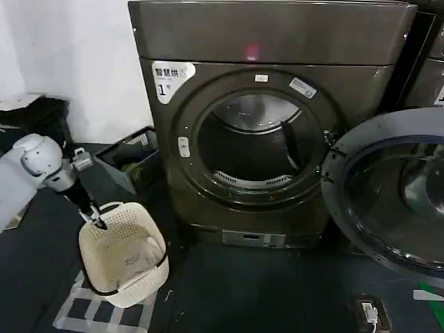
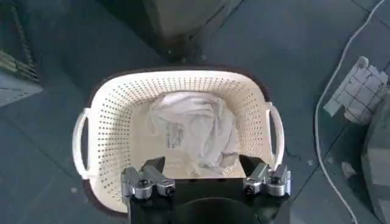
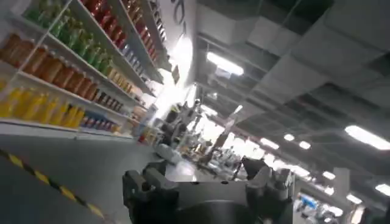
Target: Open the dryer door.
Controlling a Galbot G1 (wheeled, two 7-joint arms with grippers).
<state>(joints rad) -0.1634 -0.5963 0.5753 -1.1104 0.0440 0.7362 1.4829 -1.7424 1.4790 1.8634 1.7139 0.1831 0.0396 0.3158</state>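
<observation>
The dryer door [image 1: 388, 198], a round chrome ring around dark glass, stands swung wide to the right of the dark grey-brown dryer [image 1: 270, 41] with the white "1" sticker [image 1: 170, 76]. The round drum opening [image 1: 253, 149] is uncovered. My left gripper [image 1: 95, 222] hangs at the far rim of a cream laundry basket [image 1: 125, 260], left of the dryer. In the left wrist view the left gripper [image 2: 201, 163] is open above the basket [image 2: 116, 103], which holds a white cloth [image 2: 192, 128]. My right gripper [image 3: 203, 165] is open with nothing between its fingers, facing store shelves and ceiling.
A grey crate [image 1: 128, 156] and a dark bag [image 1: 41, 114] sit against the wall at the back left. A checked mat [image 1: 104, 312] lies under the basket. A power socket [image 1: 371, 312] lies on the floor below the door. A neighbouring machine [image 1: 430, 69] stands at the right.
</observation>
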